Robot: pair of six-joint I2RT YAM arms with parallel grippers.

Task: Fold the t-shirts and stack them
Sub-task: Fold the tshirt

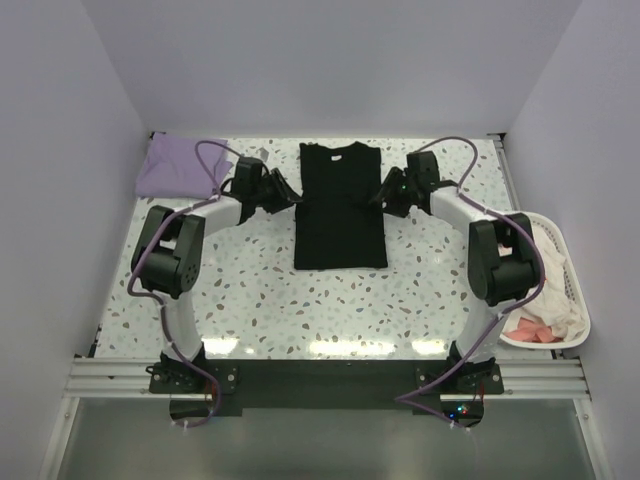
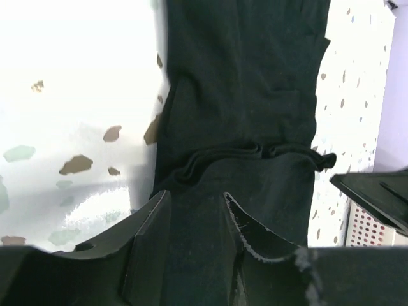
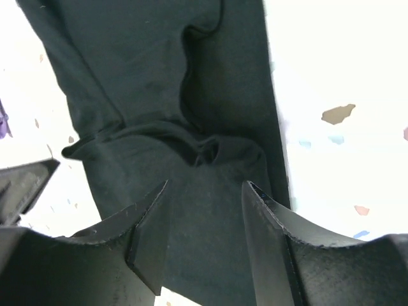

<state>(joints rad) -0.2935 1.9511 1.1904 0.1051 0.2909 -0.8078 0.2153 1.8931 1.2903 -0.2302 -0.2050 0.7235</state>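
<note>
My left gripper (image 1: 288, 196) sits at the left edge of the black t-shirt (image 1: 340, 210), about a third of the way down from the collar. On its wrist camera the fingers (image 2: 153, 223) are spread apart, with black cloth showing in the gap and nothing pinched. My right gripper (image 1: 386, 196) mirrors it at the shirt's right edge. Its fingers (image 3: 153, 217) are also spread wide over the cloth and hold nothing.

The black shirt lies flat in the middle of the table (image 1: 260, 290), collar toward the far wall, with its sides already turned in to make a long narrow rectangle. Both wrist views show a bunched ridge of cloth running across it just ahead of the fingertips.

The table is a pale speckled terrazzo slab, glaring white under the wrist cameras, and plain pale walls close it in on three sides. A metal rail (image 1: 320, 375) carrying the arm bases runs along the near edge, on my side of the shirt.

The lavender t-shirt (image 1: 172, 166) lies folded in the far corner, left of the black shirt and well apart from it. To the right of the black shirt, beyond my right arm, a white basket (image 1: 578, 300) holds white cloth (image 1: 555, 262) and something pink (image 1: 535, 331). My view of the black shirt is partly blocked by my grippers.
</note>
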